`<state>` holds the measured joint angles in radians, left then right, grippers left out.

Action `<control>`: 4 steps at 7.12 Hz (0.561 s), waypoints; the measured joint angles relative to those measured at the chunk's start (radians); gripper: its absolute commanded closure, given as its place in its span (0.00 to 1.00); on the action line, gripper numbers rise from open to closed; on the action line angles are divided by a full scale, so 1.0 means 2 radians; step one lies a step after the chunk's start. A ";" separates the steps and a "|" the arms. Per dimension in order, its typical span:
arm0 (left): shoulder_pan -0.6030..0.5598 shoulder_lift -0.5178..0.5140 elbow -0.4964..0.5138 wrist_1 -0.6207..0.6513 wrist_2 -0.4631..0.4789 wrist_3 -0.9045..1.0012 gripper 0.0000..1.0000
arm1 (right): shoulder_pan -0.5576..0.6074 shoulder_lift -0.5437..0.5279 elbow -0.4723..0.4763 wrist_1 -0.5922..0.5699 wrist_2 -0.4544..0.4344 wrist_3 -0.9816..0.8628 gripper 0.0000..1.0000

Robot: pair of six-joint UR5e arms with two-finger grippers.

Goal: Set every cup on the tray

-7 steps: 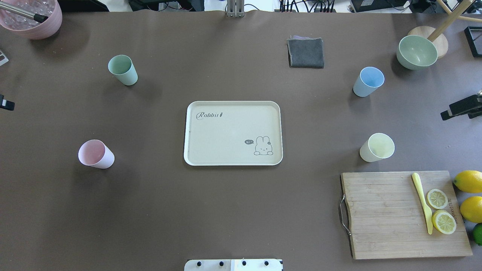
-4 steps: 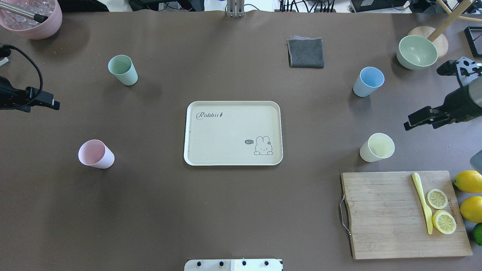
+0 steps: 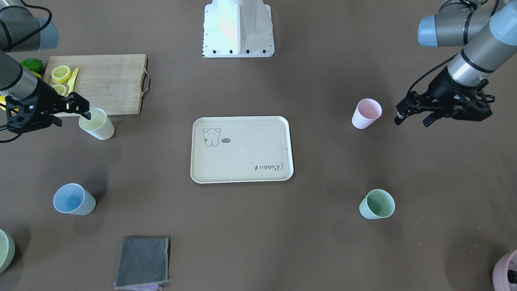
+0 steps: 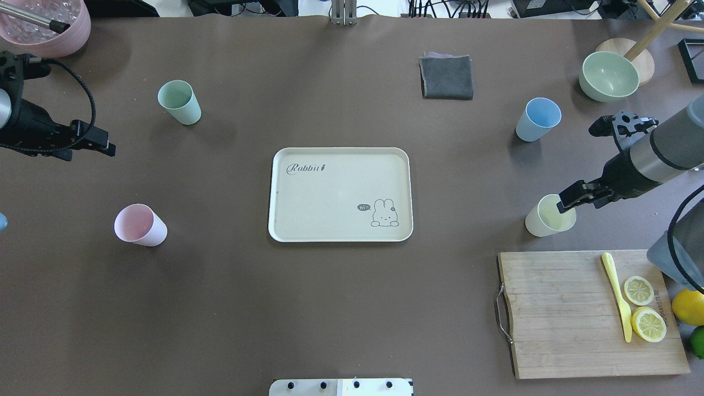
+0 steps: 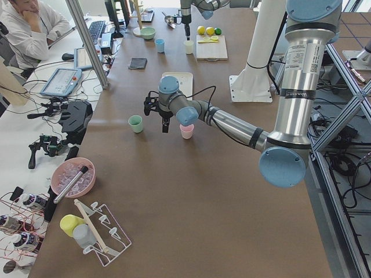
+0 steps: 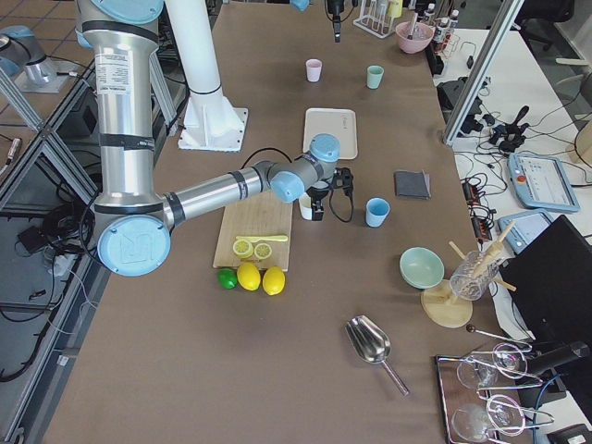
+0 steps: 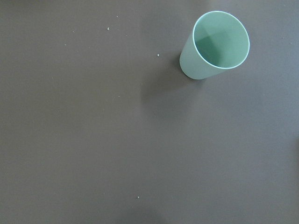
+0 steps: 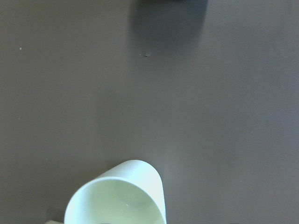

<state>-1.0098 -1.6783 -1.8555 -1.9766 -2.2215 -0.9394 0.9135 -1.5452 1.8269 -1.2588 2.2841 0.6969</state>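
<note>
The cream tray (image 4: 330,209) with the "Rabbit" script lies at the table's middle, with nothing on it. Four cups stand upright around it: green (image 4: 180,102), pink (image 4: 139,225), blue (image 4: 538,119) and pale yellow (image 4: 550,215). My right gripper (image 4: 582,199) is open, with one finger over the yellow cup's near rim (image 3: 97,123); that cup fills the bottom of the right wrist view (image 8: 117,196). My left gripper (image 4: 85,151) is open and empty, between the green and pink cups, left of both. The green cup shows in the left wrist view (image 7: 215,44).
A bamboo cutting board (image 4: 561,313) with lemon slices and a yellow knife lies just near of the yellow cup, with lemons beside it. A grey cloth (image 4: 446,77), a green bowl (image 4: 609,75) and a pink bowl (image 4: 47,27) sit along the far side.
Both arms have come in from the table's sides. The right gripper has moved down and inward to the yellow cup. The left gripper has moved a little toward the middle.
</note>
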 measured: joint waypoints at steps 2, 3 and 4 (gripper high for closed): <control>0.028 -0.007 -0.001 0.003 0.019 -0.021 0.02 | -0.008 0.015 -0.021 0.000 -0.003 0.003 1.00; 0.042 -0.005 -0.002 0.003 0.025 -0.026 0.02 | -0.010 0.020 -0.025 0.000 -0.002 0.003 1.00; 0.058 0.003 -0.003 0.003 0.034 -0.026 0.02 | -0.011 0.029 -0.027 -0.002 -0.001 0.003 1.00</control>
<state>-0.8928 -1.6725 -1.8611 -1.9714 -2.1542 -0.9913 0.8909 -1.4874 1.7735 -1.2629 2.2826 0.7029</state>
